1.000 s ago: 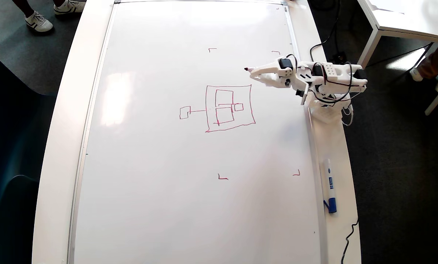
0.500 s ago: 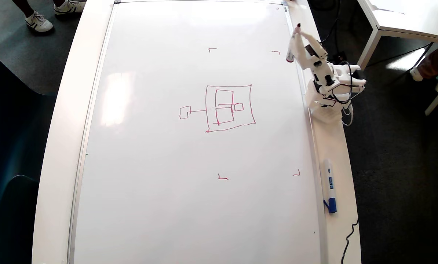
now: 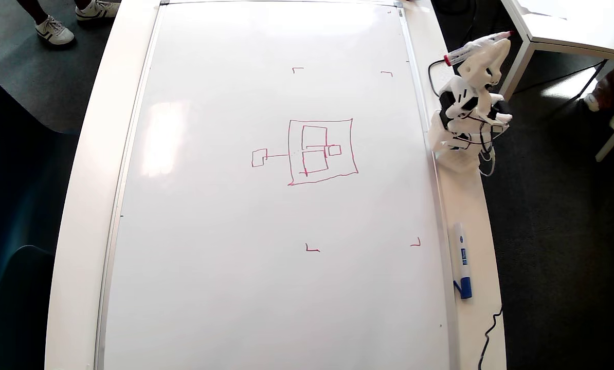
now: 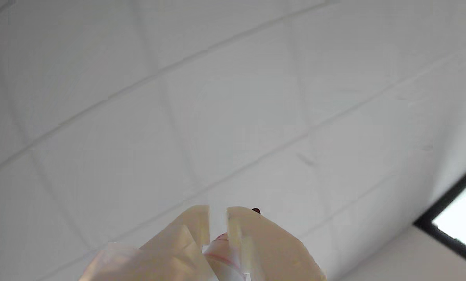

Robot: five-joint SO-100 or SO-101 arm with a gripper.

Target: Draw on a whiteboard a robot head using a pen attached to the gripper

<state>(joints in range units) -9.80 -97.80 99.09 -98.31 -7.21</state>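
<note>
The whiteboard (image 3: 235,231) covers most of the desk in the overhead view. On it is the robot head (image 3: 321,151), drawn in red: a square holding smaller rectangles, with a line to a small square (image 3: 259,158) on its left. My gripper (image 3: 496,43) is raised beyond the board's right edge, above the arm's base (image 3: 458,151), and is shut, with the pen (image 3: 471,50) attached to it. The pen is far off the board. The wrist view faces ceiling tiles, with the gripper (image 4: 218,218) at the bottom and the pen (image 4: 222,244) behind its fingers.
A white marker with a blue cap (image 3: 462,262) lies on the desk strip (image 3: 471,216) right of the board. Red corner marks (image 3: 312,249) frame the drawing area. Another white table (image 3: 569,25) stands at top right, cables run by the base, and shoes (image 3: 55,32) show at top left.
The arm has swung from over the board near the drawing to the right, past the board's edge, and has risen. The pen has lifted away with it; the drawing is unchanged.
</note>
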